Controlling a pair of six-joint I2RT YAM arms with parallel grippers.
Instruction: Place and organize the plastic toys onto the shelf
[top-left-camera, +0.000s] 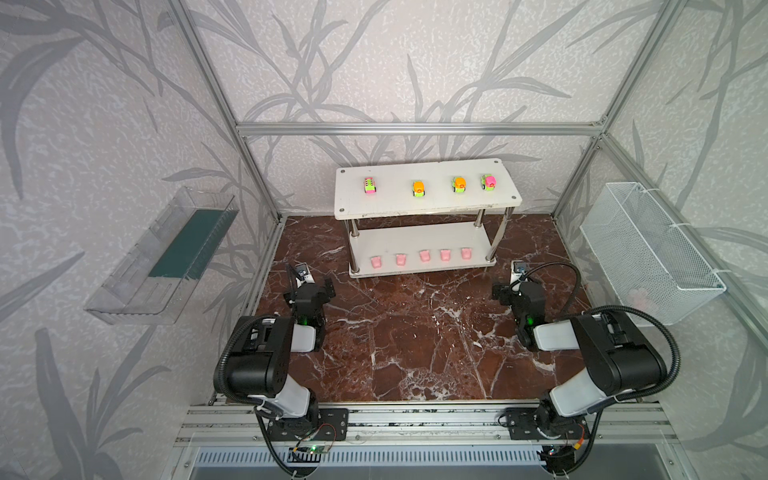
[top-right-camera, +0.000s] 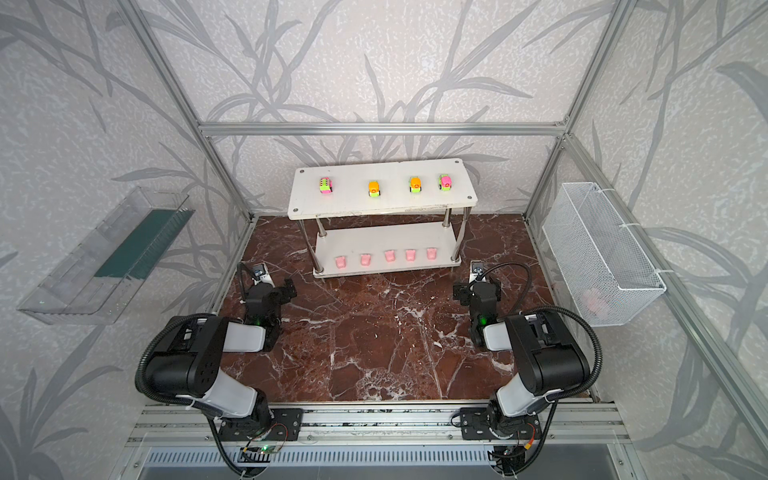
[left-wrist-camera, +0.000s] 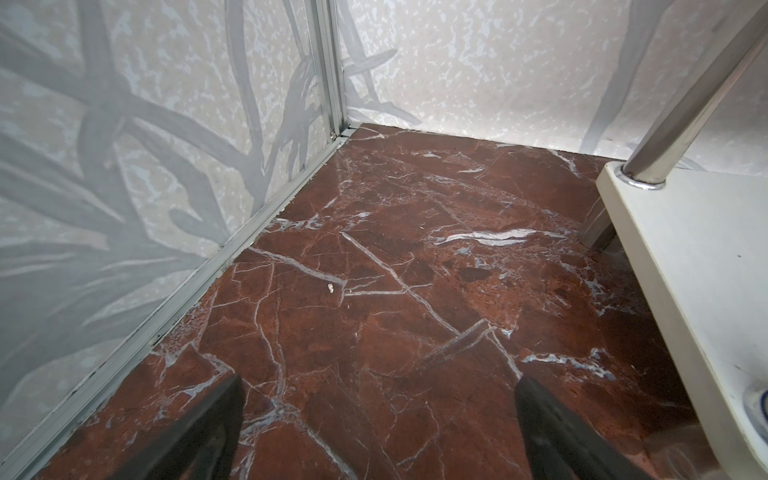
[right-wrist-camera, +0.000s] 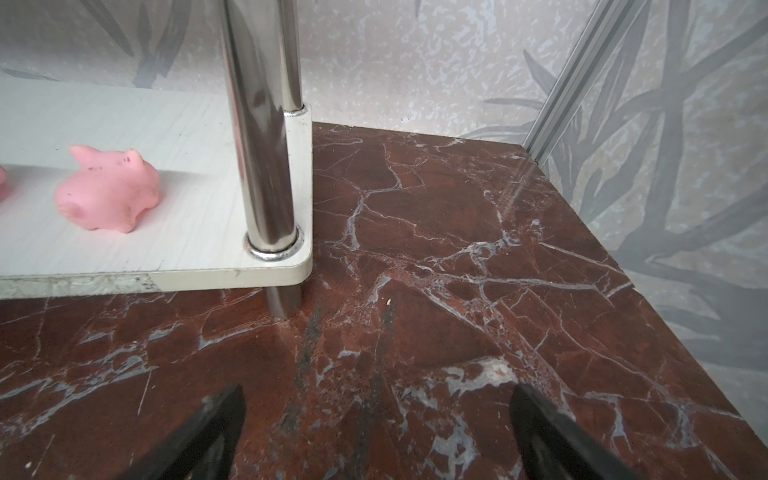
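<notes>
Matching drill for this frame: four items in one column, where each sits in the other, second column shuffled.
Items:
1. toy cars
2. pink toys
3. wire basket
4. clear tray

Places:
a. on the left side wall
b. lower board of the shelf
c. on the right side wall
d. top board of the shelf

Pairs: 1-d, 2-b, 3-c, 4-a
</notes>
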